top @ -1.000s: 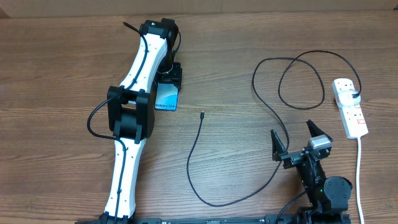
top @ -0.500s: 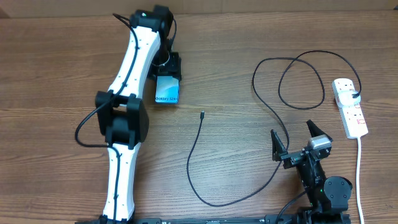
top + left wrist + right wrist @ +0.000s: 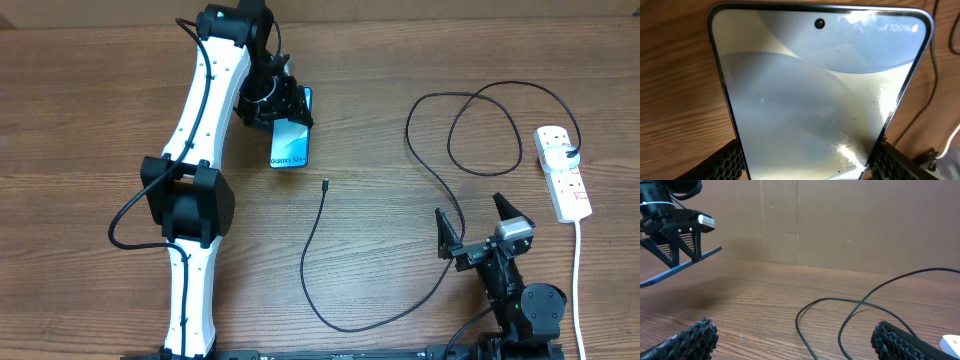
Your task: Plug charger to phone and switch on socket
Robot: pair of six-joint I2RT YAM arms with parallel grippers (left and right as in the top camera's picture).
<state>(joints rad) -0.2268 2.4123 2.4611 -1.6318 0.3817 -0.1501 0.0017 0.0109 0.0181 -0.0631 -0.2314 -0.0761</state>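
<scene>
My left gripper (image 3: 289,108) is shut on the middle of the phone (image 3: 290,146), which has a light-blue lit screen. In the right wrist view the phone (image 3: 682,262) hangs tilted above the table. In the left wrist view it fills the frame (image 3: 820,95), with the black pads (image 3: 732,162) against its two long edges. The charger's small tip (image 3: 326,183) lies on the wood just right of the phone. Its thin black cable (image 3: 345,325) loops across to the black plug (image 3: 572,153) in the white socket (image 3: 562,185). My right gripper (image 3: 478,228) stands open and empty near the front edge.
The socket's white cord (image 3: 578,280) runs toward the front right edge. Loops of the black cable (image 3: 840,305) lie on the wood just ahead of my right fingers (image 3: 900,340). A brown cardboard wall (image 3: 840,220) backs the table.
My left arm has carried the phone to the right and farther back, turning it closer to the cable's tip. The right arm and the cable have not moved.
</scene>
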